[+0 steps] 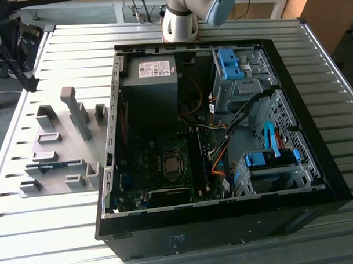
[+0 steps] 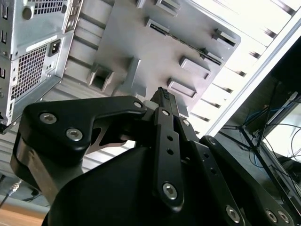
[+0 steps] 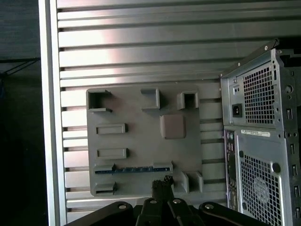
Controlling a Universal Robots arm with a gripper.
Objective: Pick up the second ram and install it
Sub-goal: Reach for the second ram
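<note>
Hanging above the slatted metal table (image 1: 75, 48), the gripper (image 3: 162, 182) has its two black fingers drawn together at the tips: a narrow, closed claw with nothing held between them. The second wrist view shows the same pinched fingertips against the grey fixture plate (image 2: 141, 42) beyond them.

The second ram (image 3: 131, 169) lies in that plate, a thin blue stick standing on its long edge in a slot between two grey end blocks. In the first wrist view the fingertips appear close to it, but the gripper is clear of the plate and touches neither the plate nor the stick. In the exterior view the blue stick sits in the plate near its front edge, and the plate rests on the table at the exterior view's left of the open computer case (image 1: 317, 179), just beside its wall.

Inside the case lies the green motherboard (image 1: 148, 162), with the long black slots (image 1: 195, 160) running along it and the power supply (image 1: 148, 81) behind. Whether a stick already sits in those slots cannot be made out. The arm's base (image 1: 181, 19) stands behind the case
</note>
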